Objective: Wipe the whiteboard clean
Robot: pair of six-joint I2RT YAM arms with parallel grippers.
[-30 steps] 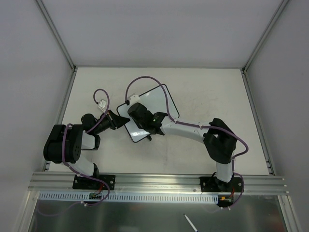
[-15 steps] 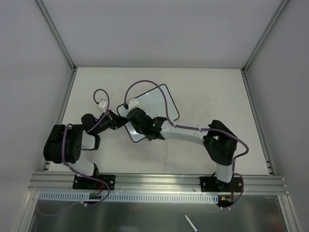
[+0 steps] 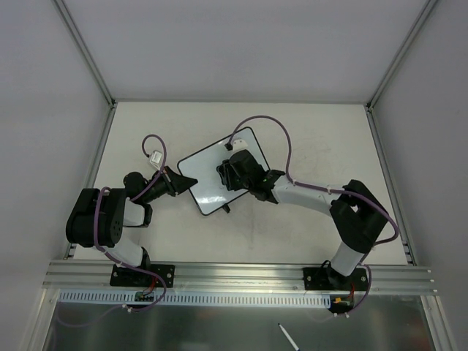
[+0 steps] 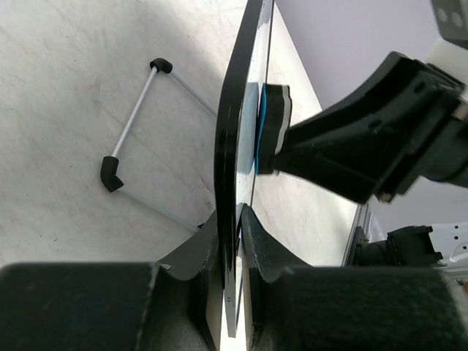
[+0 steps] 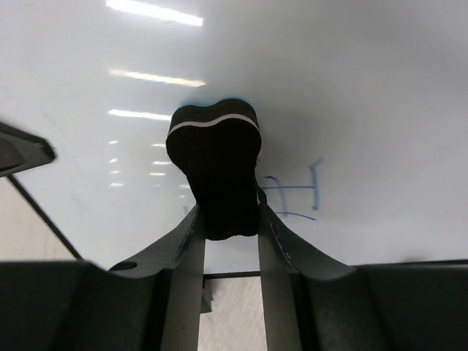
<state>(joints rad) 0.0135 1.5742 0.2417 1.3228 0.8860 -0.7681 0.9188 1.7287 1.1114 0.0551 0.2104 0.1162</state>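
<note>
Holding the whiteboard [image 3: 208, 183] left of the bench's [image 3: 314, 139] centre, about midway between near and far edges, turned askew to both. Pinching its black frame at the left corner with the left gripper [image 3: 183, 180], fingers closed on either face. Clamping the eraser [image 5: 216, 172] in the right gripper [image 3: 232, 174], sides squeezed between the fingers, felt flat against the white face near the board's middle.

Could miss the blue marks [image 5: 292, 194] lying just beside the eraser, if the stroke runs alongside them rather than across. Could lever the board out of the left pinch — pressing hard this far from the held corner twists it about that one grip. Could tip the felt onto an edge and only smear the ink. Might also skid the wire stand [image 4: 139, 124] and its black feet along the bench under a heavy push.

Cannot read the marks as a word — just a few thin blue strokes, something like an H or a barred I. No brand or label to be seen on board or eraser.
</note>
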